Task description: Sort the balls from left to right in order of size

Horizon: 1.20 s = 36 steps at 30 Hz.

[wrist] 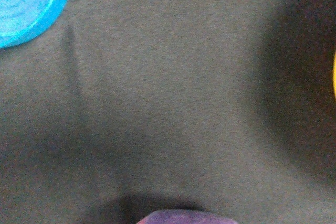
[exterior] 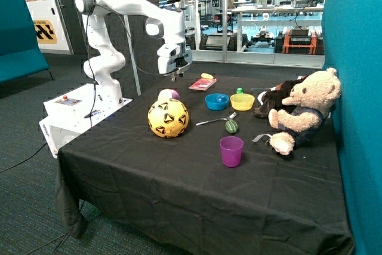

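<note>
Hovering empty, the pincer (exterior: 174, 78) hangs above the pastel ball (exterior: 169, 95).

Smaller ball (exterior: 169, 95) behind bigger ball (exterior: 168, 118)

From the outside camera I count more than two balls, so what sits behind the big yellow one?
Behind the yellow ball the pastel panelled ball peeks over its top, its lower part covered. A dark blue ball shows in the blue bowl. The gripper hangs above, holding nothing.
</note>
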Tool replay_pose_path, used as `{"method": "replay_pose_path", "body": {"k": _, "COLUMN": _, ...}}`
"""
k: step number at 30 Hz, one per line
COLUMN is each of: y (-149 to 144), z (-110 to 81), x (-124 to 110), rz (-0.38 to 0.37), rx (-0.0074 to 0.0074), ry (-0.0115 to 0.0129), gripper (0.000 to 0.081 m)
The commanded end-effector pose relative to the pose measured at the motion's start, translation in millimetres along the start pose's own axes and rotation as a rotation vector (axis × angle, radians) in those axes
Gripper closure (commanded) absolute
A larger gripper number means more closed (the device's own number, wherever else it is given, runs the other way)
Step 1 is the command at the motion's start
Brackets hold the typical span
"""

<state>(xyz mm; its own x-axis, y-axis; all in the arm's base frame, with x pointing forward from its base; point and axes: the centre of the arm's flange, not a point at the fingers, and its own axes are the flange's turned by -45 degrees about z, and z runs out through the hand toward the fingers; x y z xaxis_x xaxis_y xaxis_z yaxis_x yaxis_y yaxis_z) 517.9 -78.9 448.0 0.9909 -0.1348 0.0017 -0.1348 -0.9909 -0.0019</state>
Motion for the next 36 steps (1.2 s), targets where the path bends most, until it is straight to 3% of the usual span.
{"method": "replay_pose_path", "body": {"k": 1, "y": 18.9, "z": -2.3, "x": -0.2, "rz": 0.055, "rx": -0.0019, "ry": -0.0017, "gripper": 0.0027}}
{"method": "replay_pose_path", "body": {"k": 11, "y": 42.5, "z": -16.0, "x": 0.3, "rz": 0.091, "rx": -0.002, "ry": -0.0017, "gripper": 0.0}}
{"method": "replay_pose_path", "body": {"k": 27, "y": 93.8, "z": -15.5, "x": -16.7, "rz": 0.199, "rx": -0.0021, "ry": -0.0015, "gripper": 0.0}}
{"method": "replay_pose_path", "body": {"k": 36, "y": 116.1, "z": -17.4, "x": -13.1, "rz": 0.23, "rx": -0.0021, "ry": -0.0015, "gripper": 0.0}}
